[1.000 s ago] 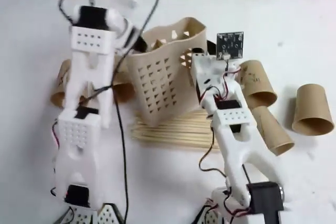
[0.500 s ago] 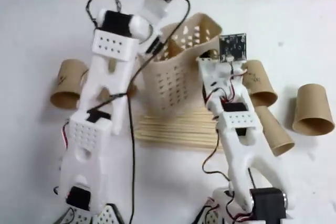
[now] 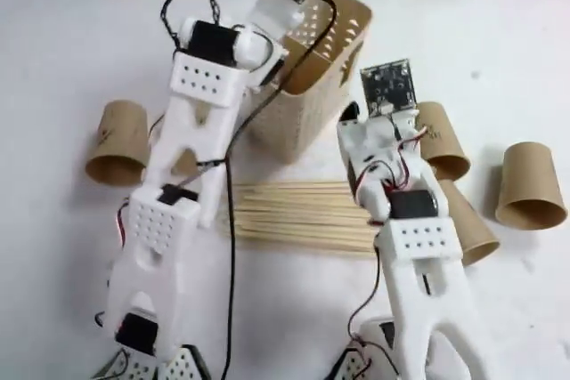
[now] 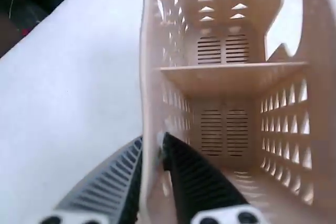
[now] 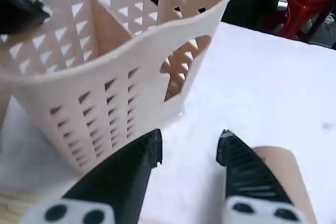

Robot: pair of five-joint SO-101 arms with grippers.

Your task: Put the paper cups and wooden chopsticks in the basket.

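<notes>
Left jaws are pinching the basket point(image 3: 313, 117) wall; my right jaws are hanging spread, with chopsticks point(image 3: 294, 215) lying left-to-right just nearward of them

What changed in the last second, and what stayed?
The left gripper, clamped on the wall of the beige perforated plastic basket, pulled it off the bundle of wooden chopsticks toward the far edge of the white table and stood it more upright. The chopsticks and the brown paper cups stayed put, while the open right gripper backed off the basket toward the near side.

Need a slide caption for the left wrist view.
Left gripper pinches the basket by its side wall, one finger inside, one outside.
</notes>
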